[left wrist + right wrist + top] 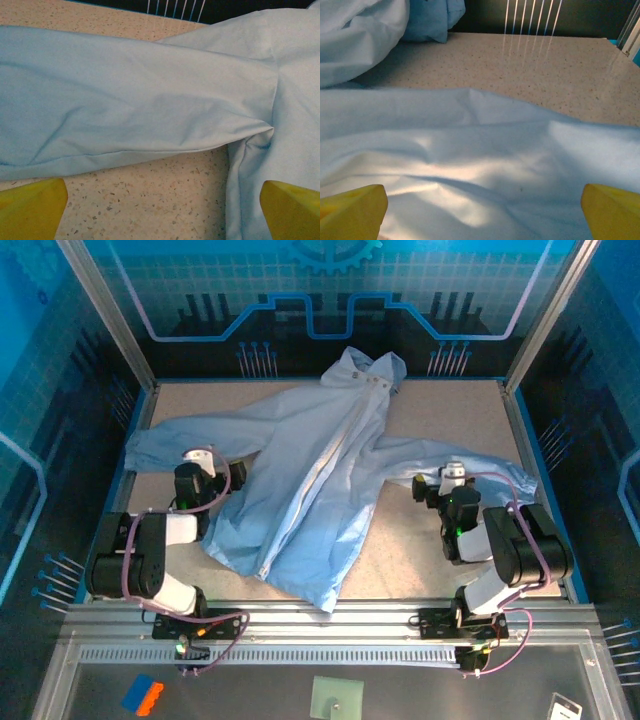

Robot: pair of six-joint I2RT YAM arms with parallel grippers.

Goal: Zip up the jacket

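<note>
While neither tool grips anything, judged barely begun. Left gripper (pixel 200 462) wide open, empty, a sleeve just ahead. Jacket (pixel 320 490) spread between both tools, zipper (pixel 318 480) untouched, unclear whether joined. Right gripper (pixel 452 475) wide open, empty, over the other sleeve. No readable writing.

Jacket (pixel 320 490) across table (pixel 450 410), hood (pixel 366 368) at rear

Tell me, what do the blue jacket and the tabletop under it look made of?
The jacket looks like thin, matte woven fabric, maybe light nylon: it lies in soft creases. The table seems a smooth, hard stone-look surface, perhaps laminate: beige with dark flecks.
</note>
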